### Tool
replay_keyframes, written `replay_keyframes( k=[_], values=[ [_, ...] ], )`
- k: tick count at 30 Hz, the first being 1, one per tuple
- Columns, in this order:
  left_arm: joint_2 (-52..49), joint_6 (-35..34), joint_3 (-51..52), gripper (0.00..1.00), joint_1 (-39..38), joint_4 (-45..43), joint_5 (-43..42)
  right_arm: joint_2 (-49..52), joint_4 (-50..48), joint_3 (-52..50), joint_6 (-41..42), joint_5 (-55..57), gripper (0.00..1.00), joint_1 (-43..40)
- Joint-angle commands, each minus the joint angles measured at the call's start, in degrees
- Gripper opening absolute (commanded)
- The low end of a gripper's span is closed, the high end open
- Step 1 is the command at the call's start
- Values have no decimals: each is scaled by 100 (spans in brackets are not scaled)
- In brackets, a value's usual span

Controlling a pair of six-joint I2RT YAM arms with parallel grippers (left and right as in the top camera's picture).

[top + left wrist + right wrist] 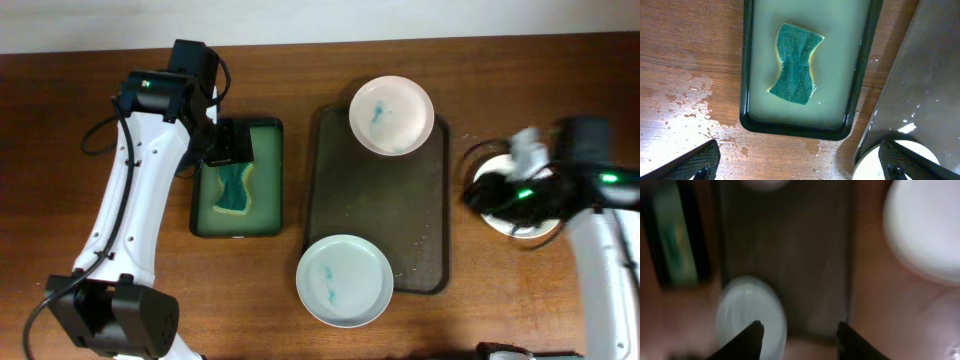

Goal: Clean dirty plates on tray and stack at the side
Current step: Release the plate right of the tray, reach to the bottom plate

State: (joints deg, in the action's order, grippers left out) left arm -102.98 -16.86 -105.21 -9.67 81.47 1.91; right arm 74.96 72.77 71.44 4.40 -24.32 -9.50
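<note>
A dark tray (375,200) holds two white plates with blue stains, one at the far end (391,115) and one overhanging the near end (344,280). A green sponge (232,190) lies in a black basin of greenish water (272,178) left of the tray. My left gripper (228,143) hovers over the basin's far end, open and empty; in the left wrist view (800,167) the sponge (796,64) lies ahead of the fingers. My right gripper (490,195) is open and empty at the right, over a clean white plate (540,232). The right wrist view (800,340) is blurred.
Water drops lie on the wood beside the basin (690,97). In the right wrist view the tray (790,255), a stained plate (747,310) and the clean plate (925,230) show as blurs. The table's far edge runs along the top.
</note>
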Motion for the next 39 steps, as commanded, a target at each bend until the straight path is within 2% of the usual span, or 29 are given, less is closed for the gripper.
replay_keyframes(
  k=[1, 5, 11, 14, 17, 18, 24, 26, 31, 33, 34, 35, 36, 39],
  values=[
    [9, 22, -24, 99, 11, 4, -4, 79, 463, -330, -46, 448, 48, 1370],
    [9, 24, -24, 99, 9, 4, -4, 79, -24, -1434, 1182, 1001, 51, 2664],
    [9, 24, -24, 99, 9, 4, -4, 280, -2461, -3335, 1742, 452, 50, 3161],
    [9, 24, -24, 99, 9, 4, -4, 535, -3038, -3554, 1731, 94, 36, 3161],
    [9, 22, -24, 99, 11, 4, -4, 577, -3064, -3495, 1731, 249, 5, 3082],
    [9, 24, -24, 99, 9, 4, -7, 575, -3062, -3373, 1731, 337, 4, 2988],
    [9, 22, -24, 99, 9, 7, -31, 577, -3333, -2124, 1733, 1263, 4, 2140],
    [9, 22, -24, 99, 9, 26, -177, 595, -3696, -2092, 1731, 1561, 4, 2061],
    [-2, 24, -20, 99, 9, 24, -181, 1217, -3681, -2100, 1714, 1768, 4, 2076],
    [-28, 24, 13, 100, -7, 24, -262, 1515, -3606, -2100, 2092, 1744, 4, 2074],
    [-28, 26, 55, 100, -17, 24, -258, 1552, -3550, -2100, 2253, 1746, 7, 2072],
    [-31, 26, 109, 100, -17, 4, -258, 1552, -3552, -2098, 2273, 1749, 17, 2070],
    [-31, 26, 247, 100, -28, -66, -256, 1497, -3526, -2031, 2269, 1727, 33, 2070],
    [-31, 24, 809, 97, -39, -437, -136, 1222, -3204, -1633, 1928, 1733, 37, 2065]
  ],
)
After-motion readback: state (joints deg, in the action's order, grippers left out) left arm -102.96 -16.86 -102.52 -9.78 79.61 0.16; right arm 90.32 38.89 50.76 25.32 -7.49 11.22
